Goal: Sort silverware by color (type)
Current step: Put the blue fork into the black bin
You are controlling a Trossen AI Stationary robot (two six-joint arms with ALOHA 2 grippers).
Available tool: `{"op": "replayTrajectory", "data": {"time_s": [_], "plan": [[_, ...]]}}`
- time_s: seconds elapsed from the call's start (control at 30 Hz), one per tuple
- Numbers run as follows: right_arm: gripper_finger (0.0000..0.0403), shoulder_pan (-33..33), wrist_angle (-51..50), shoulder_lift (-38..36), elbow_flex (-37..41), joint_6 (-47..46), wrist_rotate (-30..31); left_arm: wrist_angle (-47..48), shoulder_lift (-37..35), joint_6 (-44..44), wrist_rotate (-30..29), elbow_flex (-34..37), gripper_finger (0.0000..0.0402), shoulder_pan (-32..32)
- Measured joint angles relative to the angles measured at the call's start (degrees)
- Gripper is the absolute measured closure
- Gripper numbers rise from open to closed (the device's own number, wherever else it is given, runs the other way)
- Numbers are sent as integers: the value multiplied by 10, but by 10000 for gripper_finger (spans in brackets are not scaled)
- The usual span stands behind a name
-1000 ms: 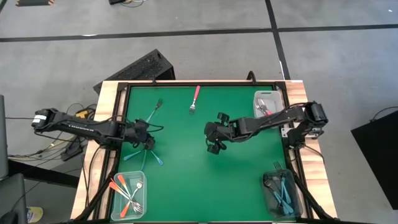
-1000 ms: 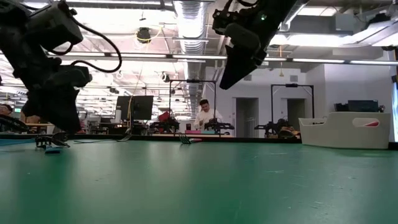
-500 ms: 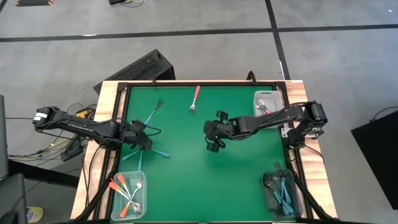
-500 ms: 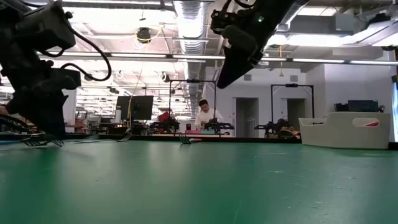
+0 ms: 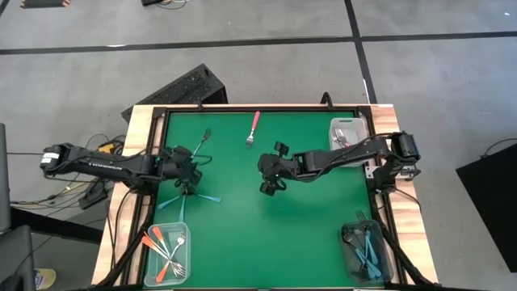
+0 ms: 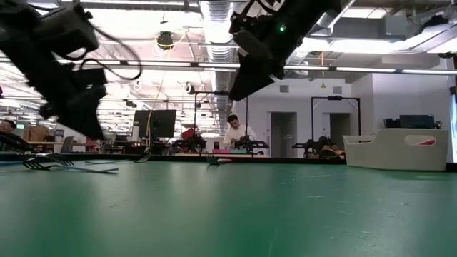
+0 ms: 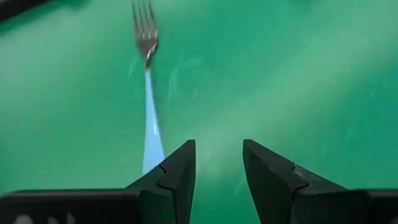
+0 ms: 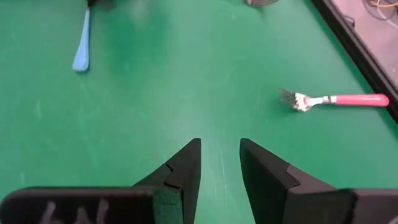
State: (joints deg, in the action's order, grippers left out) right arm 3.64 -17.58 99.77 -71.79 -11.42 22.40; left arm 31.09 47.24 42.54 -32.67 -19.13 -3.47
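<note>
Over mid-table, your spread right gripper (image 5: 269, 173) (left gripper (image 7: 217, 163) also spread, empty) is well clear of the pink-handled metal fork (image 8: 336, 99).

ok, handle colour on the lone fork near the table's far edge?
Pink. The fork shows best in the right wrist view, lying flat on the green mat beyond the open right claw.

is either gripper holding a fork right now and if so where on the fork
Neither. The left gripper is open and empty above the green mat, beside a light blue-handled fork. The right gripper is open and empty too, with the pink-handled fork lying apart.
</note>
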Motion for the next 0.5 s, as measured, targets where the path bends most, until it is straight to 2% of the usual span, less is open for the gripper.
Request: {"op": "replayTrajectory", "data": {"time_s": [0.2,0.3,0.4,0.5], "plan": [[267,7,1,0,0,-20,0,-97,42,-119,49,0,309,-158],[267,16,-7,0,0,-23,0,-134,79,-161,97,0,319,-229],[267,24,-25,0,0,-34,1,-182,131,-195,159,0,326,-269],[267,25,-33,0,0,-36,1,-246,183,-221,177,0,327,-284]]}}
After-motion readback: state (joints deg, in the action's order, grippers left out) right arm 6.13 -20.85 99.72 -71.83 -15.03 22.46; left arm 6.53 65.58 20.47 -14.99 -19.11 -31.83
